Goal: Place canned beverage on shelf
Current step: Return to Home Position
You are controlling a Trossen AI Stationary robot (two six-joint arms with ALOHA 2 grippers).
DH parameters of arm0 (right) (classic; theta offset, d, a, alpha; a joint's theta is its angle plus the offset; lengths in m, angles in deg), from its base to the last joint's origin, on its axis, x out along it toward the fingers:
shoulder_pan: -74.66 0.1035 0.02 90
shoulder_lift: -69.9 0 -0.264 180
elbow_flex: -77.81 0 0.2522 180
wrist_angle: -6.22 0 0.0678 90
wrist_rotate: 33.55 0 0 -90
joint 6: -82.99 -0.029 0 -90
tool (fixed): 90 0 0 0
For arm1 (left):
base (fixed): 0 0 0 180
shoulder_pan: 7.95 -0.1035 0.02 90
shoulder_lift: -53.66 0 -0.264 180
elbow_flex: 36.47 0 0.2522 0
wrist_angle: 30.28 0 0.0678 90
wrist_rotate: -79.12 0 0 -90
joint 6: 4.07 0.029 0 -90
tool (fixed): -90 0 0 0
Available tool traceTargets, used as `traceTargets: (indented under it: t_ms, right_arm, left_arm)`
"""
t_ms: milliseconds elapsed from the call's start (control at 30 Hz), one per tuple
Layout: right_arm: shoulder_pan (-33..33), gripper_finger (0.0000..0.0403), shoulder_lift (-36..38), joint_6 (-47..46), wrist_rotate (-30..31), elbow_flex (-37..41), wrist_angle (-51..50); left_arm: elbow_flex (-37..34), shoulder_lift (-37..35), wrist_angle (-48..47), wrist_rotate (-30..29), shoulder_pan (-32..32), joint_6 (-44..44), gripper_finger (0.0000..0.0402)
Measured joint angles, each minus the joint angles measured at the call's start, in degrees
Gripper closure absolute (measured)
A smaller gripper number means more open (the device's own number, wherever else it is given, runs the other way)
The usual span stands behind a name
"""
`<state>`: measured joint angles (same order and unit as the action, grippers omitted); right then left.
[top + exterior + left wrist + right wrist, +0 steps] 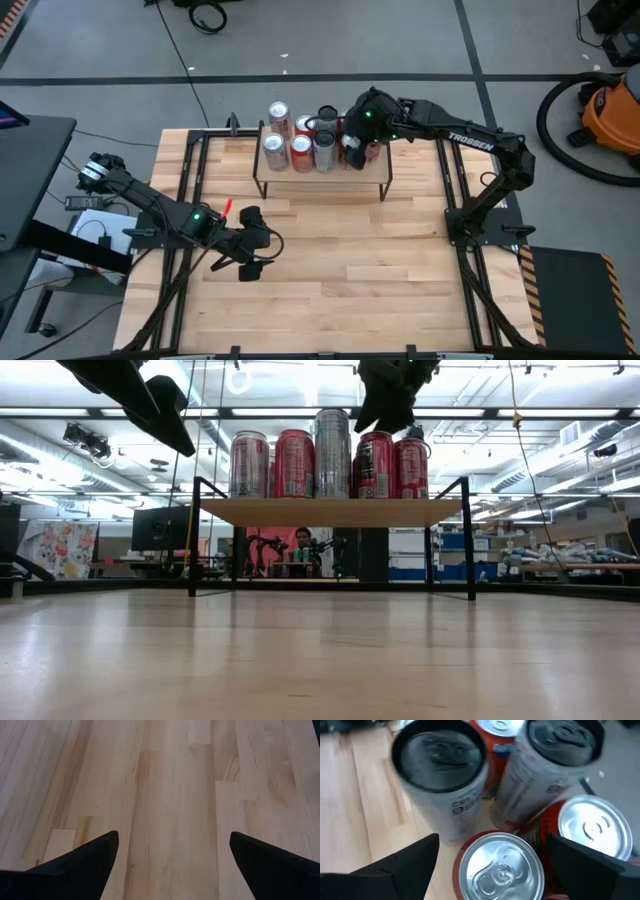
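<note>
The shelf (pixel 330 512), a light wooden plank on thin black legs, stands at the table's far middle. Several cans stand upright on it, their bases on the plank: red ones, silver ones and a taller silver one (pixel 332 453). My right gripper (pixel 352 140) hovers open above the shelf's right part. In its wrist view the fingers stand on either side of a red can with a silver top (pixel 500 867), a gap showing at each side. My left gripper (pixel 250 256) is open over bare tabletop at the near left, nothing between its fingers (pixel 95 857).
Black frame rails (pixel 185 190) run along the table's left and right sides. Bare wooden tabletop (pixel 350 270) lies between the shelf and the near edge. A person (pixel 303 545) sits far off in the room behind. An orange vacuum (pixel 610 110) stands on the floor at the right.
</note>
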<state>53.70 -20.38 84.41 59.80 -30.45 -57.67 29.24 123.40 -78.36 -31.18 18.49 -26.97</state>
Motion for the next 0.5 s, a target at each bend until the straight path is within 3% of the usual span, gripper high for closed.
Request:
traceTargets:
  t_ms: [100, 267, 500]
  right_arm:
    - [-0.14, 0.0036, 0.0, -3.22, 0.31, -0.04, -0.34]
    - [0.21, 0.0046, 0.05, -4.88, 5.94, -0.11, -2.75]
    - [0.23, 0.0057, 0.13, -6.31, 5.63, -0.13, -5.47]
  left_arm:
    - [0.0, 0.0, 0.0, -0.01, -0.01, 0.02, 0.0008]
    - [0.0, 0.0, 0.0, 0.0, -0.01, 0.02, 0.0008]
    - [0.0, 0.0, 0.04, 0.0, -0.02, 0.57, 0.0008]
